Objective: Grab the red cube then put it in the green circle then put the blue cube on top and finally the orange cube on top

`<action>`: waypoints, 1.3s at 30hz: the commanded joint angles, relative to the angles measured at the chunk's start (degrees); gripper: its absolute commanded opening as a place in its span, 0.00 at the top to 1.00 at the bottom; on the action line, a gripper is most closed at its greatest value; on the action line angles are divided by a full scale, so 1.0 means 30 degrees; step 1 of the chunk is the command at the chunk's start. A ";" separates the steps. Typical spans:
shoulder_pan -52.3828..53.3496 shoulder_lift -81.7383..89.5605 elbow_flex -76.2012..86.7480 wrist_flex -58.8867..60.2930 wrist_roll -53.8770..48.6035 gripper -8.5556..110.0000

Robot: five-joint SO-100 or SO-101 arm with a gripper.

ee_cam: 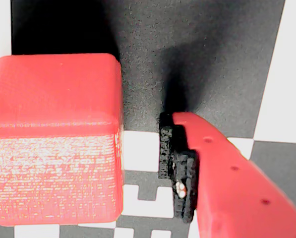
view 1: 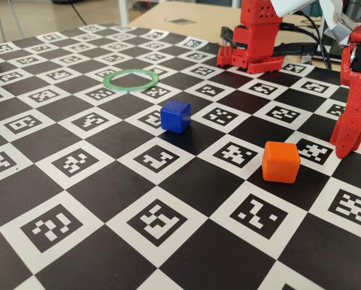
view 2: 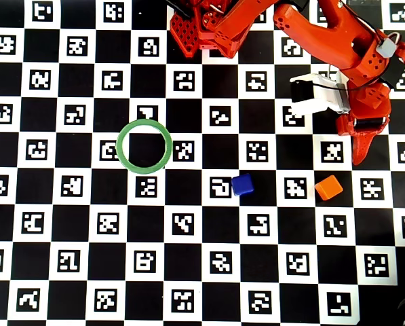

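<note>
I have the gripper [view 2: 360, 157] down at the board [view 2: 188, 272] on the right side of the overhead view, near the orange cube [view 2: 329, 187]. On the wrist view the red cube [ee_cam: 56, 139] sits on the board just left of one finger [ee_cam: 180, 163], a narrow gap between them; I cannot tell whether the jaws are open or closed, since only that finger shows. The blue cube [view 2: 242, 184] rests mid-board, well apart from the green circle [view 2: 144, 146], which lies flat and holds nothing. In the fixed view the red cube is hidden.
</note>
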 commanded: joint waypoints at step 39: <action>0.0996 0.3838 -0.1787 0.2871 -0.2754 0.89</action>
